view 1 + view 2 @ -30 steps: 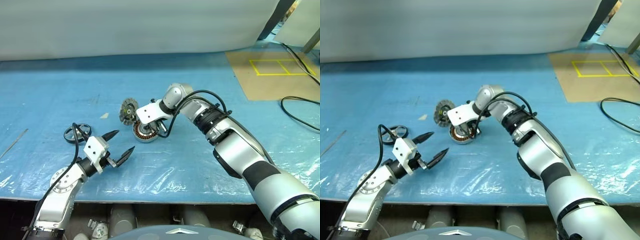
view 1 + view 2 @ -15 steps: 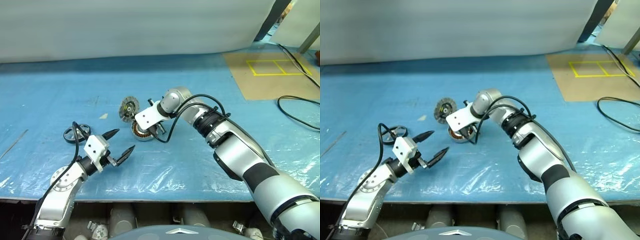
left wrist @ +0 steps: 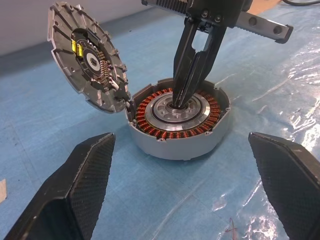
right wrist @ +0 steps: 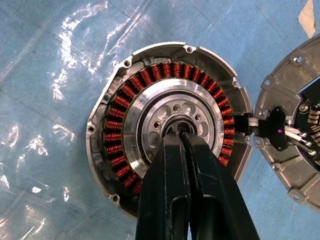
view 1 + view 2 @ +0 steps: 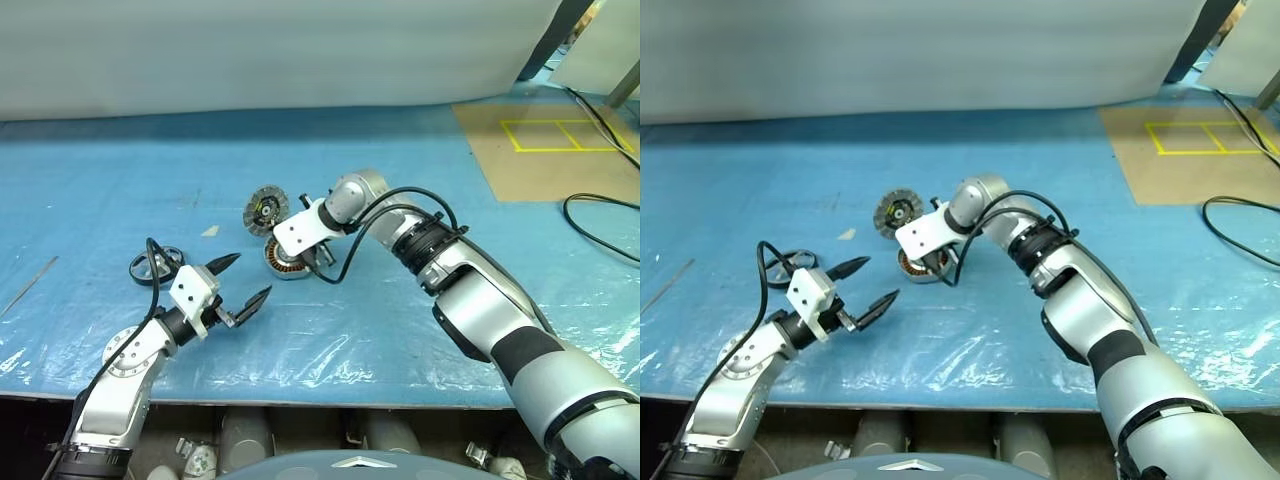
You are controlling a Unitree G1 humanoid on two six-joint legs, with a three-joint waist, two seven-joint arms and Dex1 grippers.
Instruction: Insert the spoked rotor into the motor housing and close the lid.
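The motor housing (image 5: 290, 262) sits mid-table, its copper windings showing (image 3: 177, 120). My right gripper (image 4: 181, 135) is shut, pointing down, with its tips in the housing's central bore (image 3: 179, 102). The lid (image 5: 266, 210) leans open beside the housing, ribbed inside face showing (image 3: 87, 55), joined to it by short wires (image 4: 272, 131). The spoked rotor (image 5: 155, 266) lies flat on the table to the left, partly behind my left arm's cable. My left gripper (image 5: 250, 277) hovers open between rotor and housing, facing the housing, with nothing between its fingers (image 3: 75, 195).
A blue plastic-covered sheet (image 5: 420, 340) covers the table. A small pale scrap (image 5: 209, 231) lies left of the lid. A brown board with yellow tape (image 5: 545, 140) and a black cable (image 5: 600, 225) lie at the far right. A grey wall (image 5: 280, 50) runs behind.
The right gripper has turned slightly over the housing. The lid now leans further back, showing more of its face. My left arm has kept still.
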